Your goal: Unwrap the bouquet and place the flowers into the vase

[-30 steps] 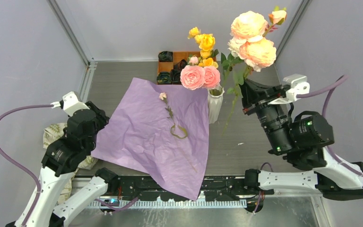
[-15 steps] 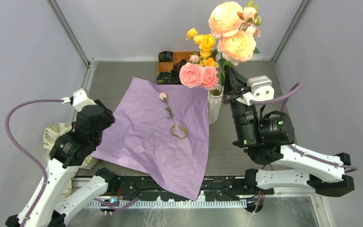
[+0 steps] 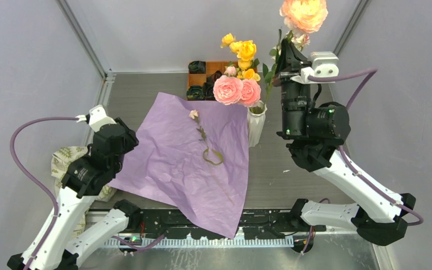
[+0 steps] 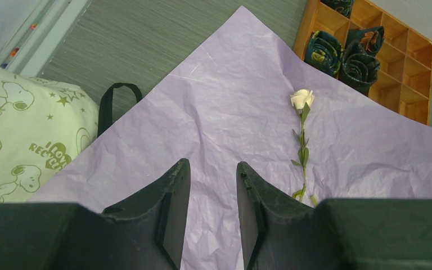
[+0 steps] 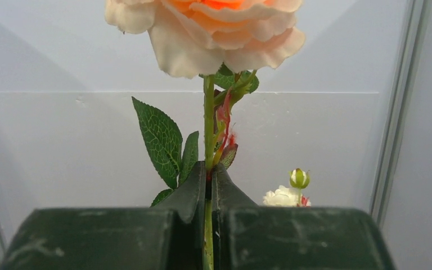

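Progress: purple paper (image 3: pixel 174 163) is laid open on the worktop; pink and yellow flowers (image 3: pixel 237 87) are seated in the vase (image 3: pixel 256 126), at the paper's 2 o'clock.
Outstanding: peach rose (image 3: pixel 304 14); small cream rose (image 3: pixel 201 135), left on the paper.
Right end effector (image 5: pixel 209 188): clamped on the peach rose stem, at the vase's 1 o'clock.
Left end effector (image 4: pixel 211 185): narrowly parted, empty.
Views: stem clamp is shown by right wrist and top views; vase by top view only.

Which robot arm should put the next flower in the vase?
The right one. The right gripper is shut on the peach rose by its stem, raised just beside the white vase. The left gripper is open and empty over the purple paper, farther from the vase.
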`<state>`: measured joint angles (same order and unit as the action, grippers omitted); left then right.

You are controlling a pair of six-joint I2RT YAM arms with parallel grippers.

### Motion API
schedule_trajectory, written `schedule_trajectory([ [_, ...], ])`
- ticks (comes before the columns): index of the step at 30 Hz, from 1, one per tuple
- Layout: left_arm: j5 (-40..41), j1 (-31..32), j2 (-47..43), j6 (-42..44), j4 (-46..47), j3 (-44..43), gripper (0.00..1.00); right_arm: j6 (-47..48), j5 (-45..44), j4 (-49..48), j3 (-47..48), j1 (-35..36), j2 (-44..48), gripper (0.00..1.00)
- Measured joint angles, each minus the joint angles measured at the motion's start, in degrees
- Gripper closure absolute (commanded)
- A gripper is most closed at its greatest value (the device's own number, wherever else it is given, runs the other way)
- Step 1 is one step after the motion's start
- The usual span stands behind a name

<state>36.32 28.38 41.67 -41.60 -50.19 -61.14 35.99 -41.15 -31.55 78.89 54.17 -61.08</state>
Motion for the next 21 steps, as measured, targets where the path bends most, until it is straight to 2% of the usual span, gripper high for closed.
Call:
schedule_trajectory([
  [11,0.07,0.0,0.7,0.07,0.28,0.11,0.63,-9.09,2.71,3.3,-2.14,-5.25,-4.17,0.99],
  [21,-0.02,0.0,1.38,0.09,0.68,0.13,0.63,-16.46,-0.55,2.19,-17.29,-7.98,-1.88,0.97],
])
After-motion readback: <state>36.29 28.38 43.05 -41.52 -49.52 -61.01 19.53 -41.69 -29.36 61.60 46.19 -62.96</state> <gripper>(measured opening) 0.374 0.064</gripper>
